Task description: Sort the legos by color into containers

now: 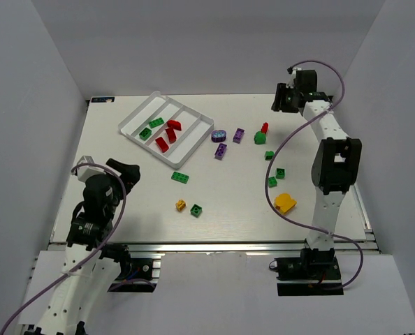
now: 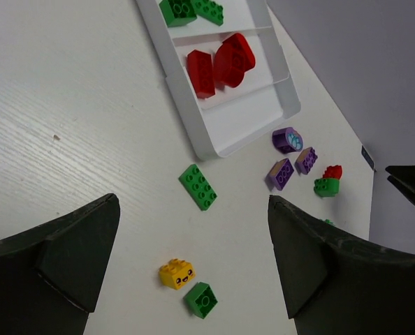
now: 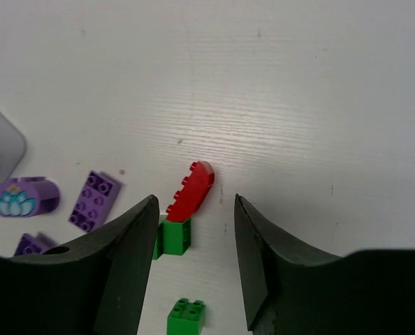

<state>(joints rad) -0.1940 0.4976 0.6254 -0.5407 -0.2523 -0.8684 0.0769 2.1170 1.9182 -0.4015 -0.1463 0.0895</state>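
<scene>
Hovering over the white desk (image 1: 235,199), your left gripper (image 1: 127,171) and right gripper (image 1: 281,98) hold nothing.
From above you see the shallow white plastic tray (image 1: 137,112) near the desk's far left corner, two green studded bricks (image 1: 145,132) in one compartment and red bricks (image 1: 171,135) in the next; the left gripper is near the left edge, the right gripper at the far edge. Your left wrist view shows its jaws spread wide with nothing between them, above a flat green brick (image 2: 197,186) and a yellow smiling brick (image 2: 177,273). Your right wrist view shows those jaws partly apart, gripping nothing, with a red wedge brick (image 3: 191,188) touching a small green brick (image 3: 174,236) on the desk beyond the tips.
</scene>
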